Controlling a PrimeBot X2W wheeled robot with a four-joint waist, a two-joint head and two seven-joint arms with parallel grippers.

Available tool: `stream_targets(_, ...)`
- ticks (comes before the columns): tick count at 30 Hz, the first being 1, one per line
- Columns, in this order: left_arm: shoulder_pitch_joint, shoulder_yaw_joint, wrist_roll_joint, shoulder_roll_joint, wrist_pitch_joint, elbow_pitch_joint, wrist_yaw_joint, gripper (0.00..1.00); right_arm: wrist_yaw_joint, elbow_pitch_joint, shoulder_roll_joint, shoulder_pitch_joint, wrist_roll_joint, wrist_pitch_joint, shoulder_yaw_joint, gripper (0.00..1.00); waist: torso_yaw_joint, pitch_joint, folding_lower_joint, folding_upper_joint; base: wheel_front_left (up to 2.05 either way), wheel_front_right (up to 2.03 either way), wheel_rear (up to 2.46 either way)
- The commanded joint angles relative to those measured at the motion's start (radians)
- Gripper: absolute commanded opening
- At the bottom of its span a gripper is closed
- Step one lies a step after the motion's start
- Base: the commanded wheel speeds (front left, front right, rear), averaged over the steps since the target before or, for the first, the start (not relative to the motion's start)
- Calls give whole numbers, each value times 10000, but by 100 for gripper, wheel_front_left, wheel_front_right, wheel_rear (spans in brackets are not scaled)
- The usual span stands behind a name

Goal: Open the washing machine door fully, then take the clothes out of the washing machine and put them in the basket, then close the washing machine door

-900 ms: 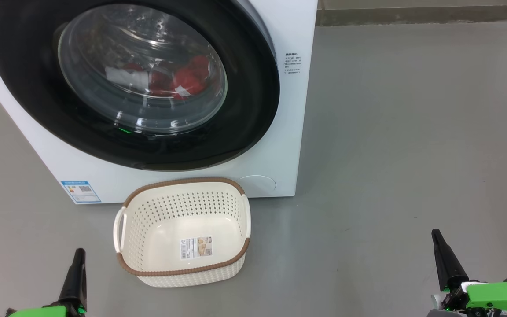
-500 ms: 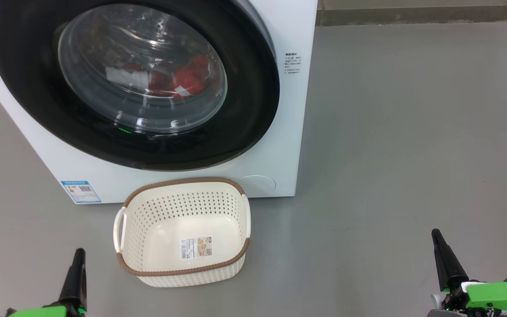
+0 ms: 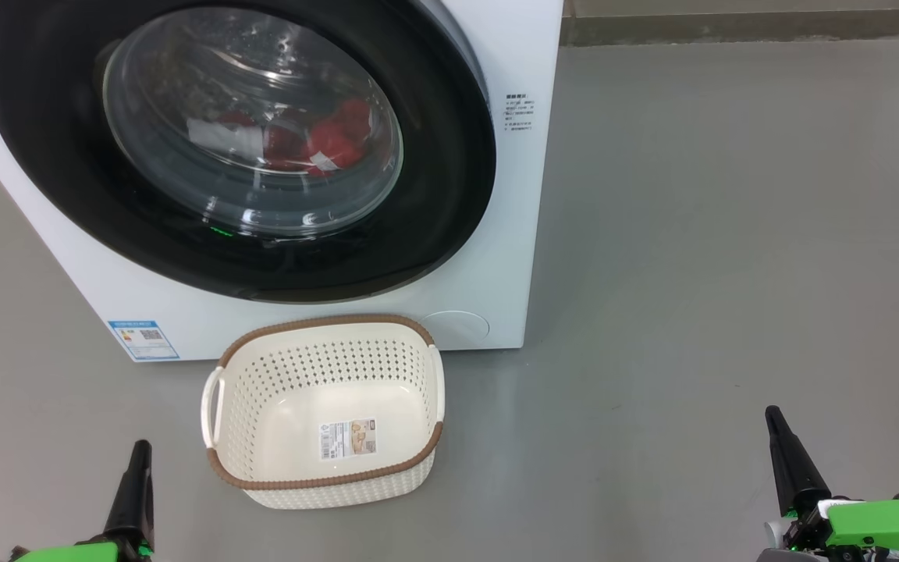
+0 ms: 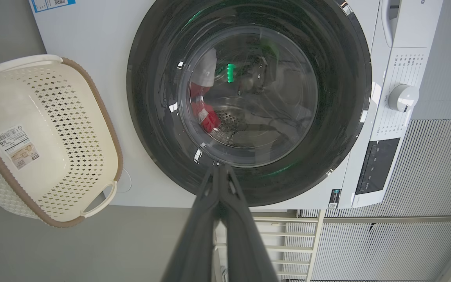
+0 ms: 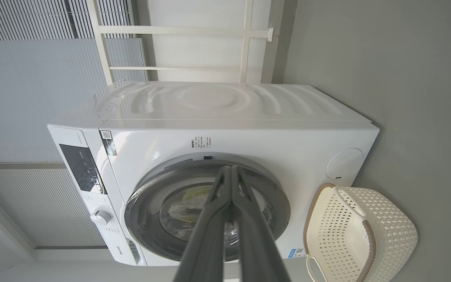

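The left gripper [image 3: 140, 449] sat at lower left, fingers pressed together, holding nothing. The washing machine door [image 3: 44, 156] was slightly ajar on the washing machine [image 3: 516, 234], with the red clothes [image 3: 332, 144] behind its glass. The basket [image 3: 325, 321] stood on the floor [image 3: 691, 273] just before the machine. The right gripper [image 3: 771, 414] sat at lower right, likewise pressed together and holding nothing.

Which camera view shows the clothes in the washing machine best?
The head view: the clothes show red and white through the washing machine door. The left wrist view shows a smaller part; in the right wrist view I cannot make them out.
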State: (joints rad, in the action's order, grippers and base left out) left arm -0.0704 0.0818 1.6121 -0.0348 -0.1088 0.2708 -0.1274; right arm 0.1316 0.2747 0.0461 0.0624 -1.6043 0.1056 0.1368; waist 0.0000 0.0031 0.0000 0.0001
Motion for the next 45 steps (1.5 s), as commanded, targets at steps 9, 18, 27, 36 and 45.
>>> stream_targets(9, -375, 315, -31, -154, -40, -261, -33, 0, -9, -299, 41, 455, -48, 73, -235, 0, 0, 0, 0, -1, 0, 0, 0)
stream_targets(18, 331, -81, -39, 173, 54, 440, 7, 100, 0, 484, -98, -235, 7, -58, -34, 100, 1, 13, 1, -1, 0, 0, 0)
stream_targets(27, 342, -211, -349, 96, 294, 274, 4, 100, -1, 384, -24, -220, 271, -300, -216, 100, 23, -1, 6, -1, 0, 0, 0)
stream_targets(36, 345, -270, -1468, 10, 561, 99, 2, 100, -1, 338, 179, -131, 1069, -567, -477, 100, 41, 19, 0, -1, 0, 0, 0)
stream_targets(45, 374, -341, -3053, 14, 828, -135, -1, 100, -2, 283, 424, -60, 2344, -831, -800, 100, 56, 36, 0, -1, 0, 0, 0)
